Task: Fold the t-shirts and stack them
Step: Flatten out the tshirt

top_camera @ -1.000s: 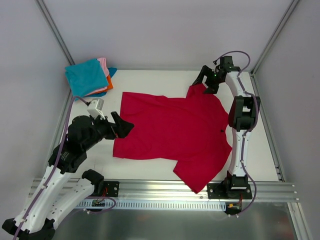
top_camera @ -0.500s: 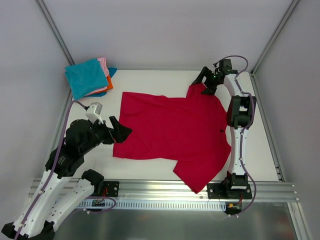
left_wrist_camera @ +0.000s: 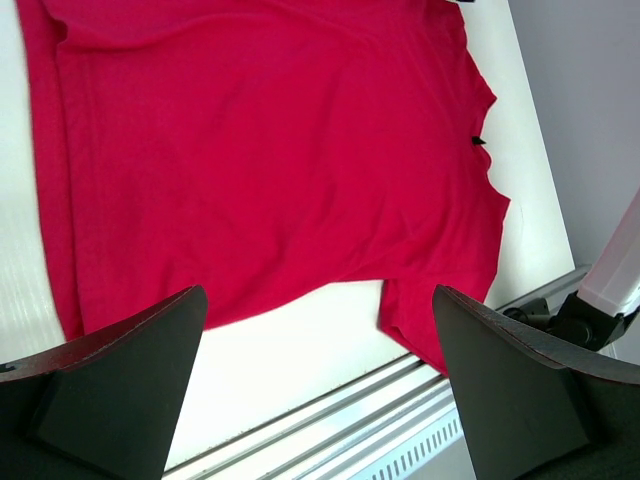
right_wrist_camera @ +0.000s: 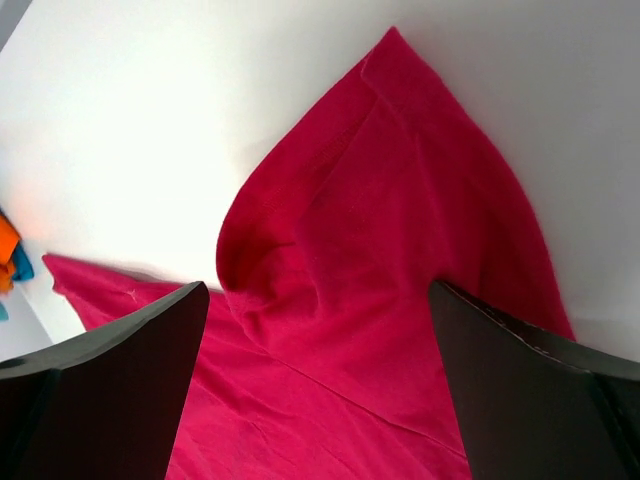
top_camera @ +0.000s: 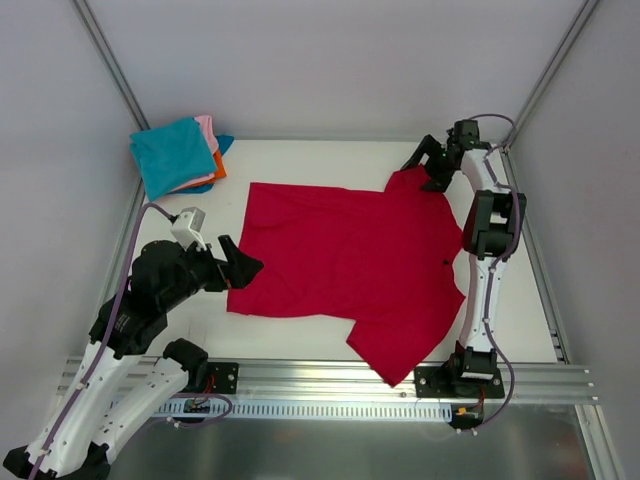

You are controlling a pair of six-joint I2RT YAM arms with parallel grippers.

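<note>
The white bench (top_camera: 300,160) is showing bare strips around the large bright red cloth t-shirt (top_camera: 345,255), lying flat mid-bench. Folded teal, pink, orange and blue shirts (top_camera: 178,155) are sitting far-left. Left gripper (top_camera: 243,265) is hovering spread, empty, at the hem; right gripper (top_camera: 432,166) is spread over the far sleeve.

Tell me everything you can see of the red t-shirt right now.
The red t-shirt is plain, bright red soft cloth, short-sleeved, spread mostly flat and unfolded across the white table. Its neck faces the right arm's side, with a small dark mark there. One sleeve points to the near edge; the far sleeve bunches up below the open right tool. The open left tool hovers at its hem.
</note>
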